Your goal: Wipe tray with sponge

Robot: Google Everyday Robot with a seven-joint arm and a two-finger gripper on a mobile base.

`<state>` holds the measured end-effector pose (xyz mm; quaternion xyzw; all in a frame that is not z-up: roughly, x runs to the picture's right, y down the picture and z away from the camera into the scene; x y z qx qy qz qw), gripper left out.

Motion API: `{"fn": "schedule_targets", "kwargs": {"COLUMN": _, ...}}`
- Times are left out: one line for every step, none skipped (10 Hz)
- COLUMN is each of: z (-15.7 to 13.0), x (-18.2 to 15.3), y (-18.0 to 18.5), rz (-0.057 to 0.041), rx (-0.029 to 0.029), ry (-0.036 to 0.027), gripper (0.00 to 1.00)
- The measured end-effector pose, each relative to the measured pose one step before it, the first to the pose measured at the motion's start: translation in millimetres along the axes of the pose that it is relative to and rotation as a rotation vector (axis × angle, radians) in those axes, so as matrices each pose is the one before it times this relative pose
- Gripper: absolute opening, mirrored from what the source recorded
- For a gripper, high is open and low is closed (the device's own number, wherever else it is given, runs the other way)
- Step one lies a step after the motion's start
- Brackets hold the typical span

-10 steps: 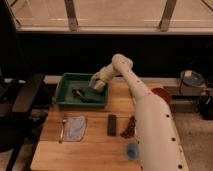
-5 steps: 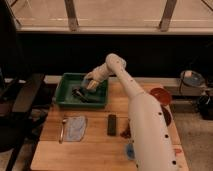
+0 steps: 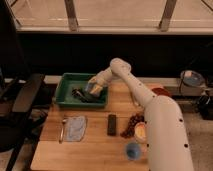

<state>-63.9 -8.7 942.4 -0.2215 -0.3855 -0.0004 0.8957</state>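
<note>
Near edge: blue cup (image 3: 132,150), dark bar (image 3: 112,124), pale cloth (image 3: 76,127) on the wooden table (image 3: 90,150). Further back, gripper (image 3: 90,89) down inside green tray (image 3: 67,82); sponge not discernible among the dark shapes there, gripper state unclear.

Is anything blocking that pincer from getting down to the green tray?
Nothing visible does. The pincer is already down inside the tray, over its floor. The cloth and dark bar lie on the table in front of the tray.

We see green tray (image 3: 67,96) at worktop's far left edge, gripper (image 3: 91,90) lowered inside its right half; sponge hidden, can't confirm.
</note>
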Motion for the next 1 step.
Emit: {"fn": "schedule_targets", "kwargs": {"z": -2.93, "x": 6.69, "y": -2.77, "rz": 0.00831, "rx": 0.00324, "ry": 0.01219, "gripper": 0.0}}
